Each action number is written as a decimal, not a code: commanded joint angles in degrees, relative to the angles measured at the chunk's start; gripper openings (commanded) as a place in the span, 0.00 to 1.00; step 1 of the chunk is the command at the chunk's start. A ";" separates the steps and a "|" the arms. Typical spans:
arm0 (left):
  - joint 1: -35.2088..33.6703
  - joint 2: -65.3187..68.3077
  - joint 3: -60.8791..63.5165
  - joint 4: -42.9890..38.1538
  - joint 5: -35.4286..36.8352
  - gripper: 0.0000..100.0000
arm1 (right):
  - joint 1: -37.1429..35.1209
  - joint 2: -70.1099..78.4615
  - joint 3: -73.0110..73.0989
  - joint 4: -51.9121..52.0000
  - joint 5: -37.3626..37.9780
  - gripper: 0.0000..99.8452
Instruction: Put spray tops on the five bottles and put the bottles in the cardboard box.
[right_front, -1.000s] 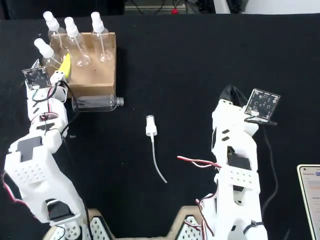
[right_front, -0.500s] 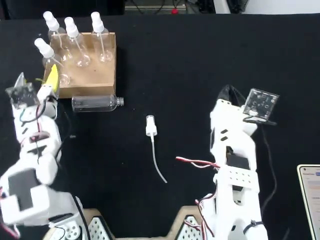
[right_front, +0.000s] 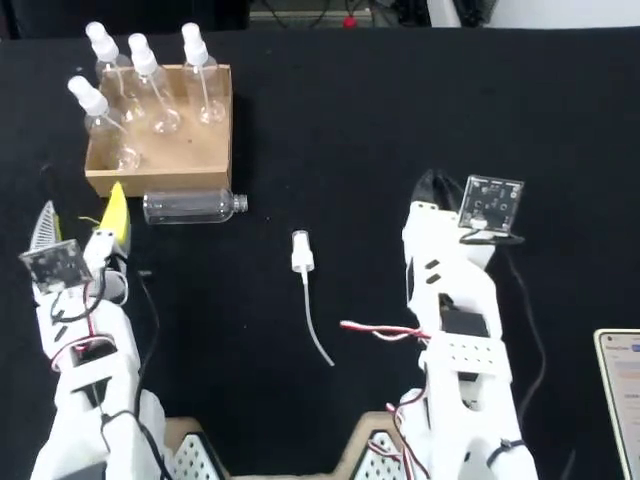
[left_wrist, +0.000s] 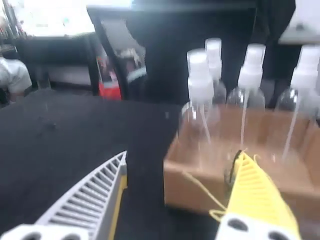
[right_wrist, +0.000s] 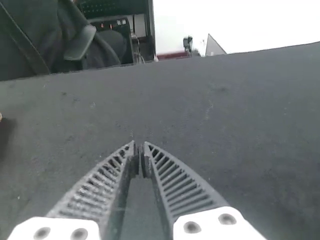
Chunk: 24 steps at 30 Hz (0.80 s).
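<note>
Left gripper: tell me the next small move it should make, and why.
Probably swing the open left gripper to the capless bottle lying beside the cardboard box and close on it. Four capped bottles stand in the box, and the last spray top lies loose on the table nearby, so this bottle likely needs capping next.

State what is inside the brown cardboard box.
Four clear plastic bottles with white spray tops stand upright inside the brown cardboard box. Bare floor shows between them; the floor beneath their bases is covered.

Four capped bottles (right_front: 152, 88) in box (right_front: 195, 152); fifth bottle (right_front: 190, 207) outside.
</note>
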 joint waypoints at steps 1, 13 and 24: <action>0.40 -3.60 -3.21 16.97 -0.09 0.32 | -0.70 -1.27 -0.40 -1.49 0.70 0.02; 1.27 -16.35 -10.24 46.15 -12.48 0.32 | -0.79 -1.27 -0.40 -1.49 0.70 0.02; 13.14 -2.29 -47.96 89.23 -1.14 0.32 | -0.88 -1.27 -0.40 -1.49 0.70 0.02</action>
